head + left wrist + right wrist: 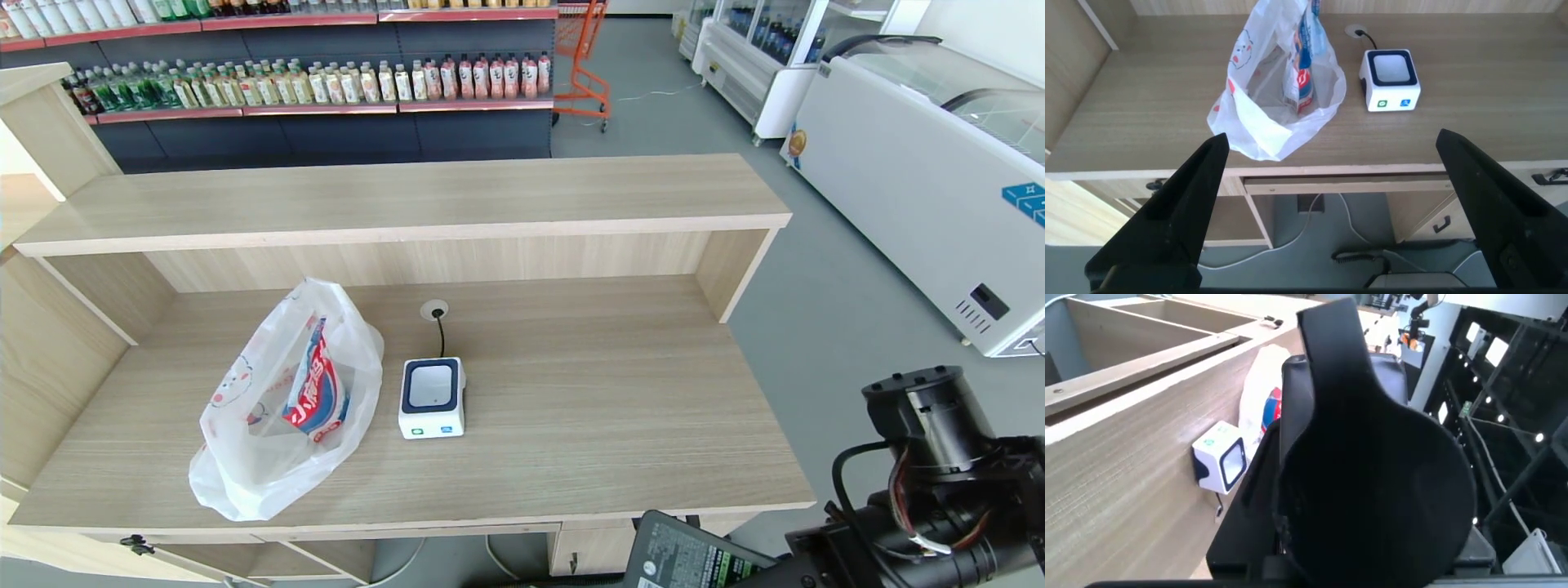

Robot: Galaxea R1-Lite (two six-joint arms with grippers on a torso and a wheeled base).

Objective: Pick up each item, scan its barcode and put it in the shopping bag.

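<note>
A shop, wooden checkout counter (588, 441) near, scanner (432, 398) and shopping bag (245, 457) on it, shelves (318, 109) of bottled drinks (343, 82) stood far behind, freezers (906, 171) lined the right, orange cart (583, 61) far.

Left gripper (1333, 139) spread wide, empty

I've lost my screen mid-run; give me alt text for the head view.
A white bag holding a red-and-blue packet stands on the wooden counter, left of a white scanner whose cable runs to a hole behind it.
</note>
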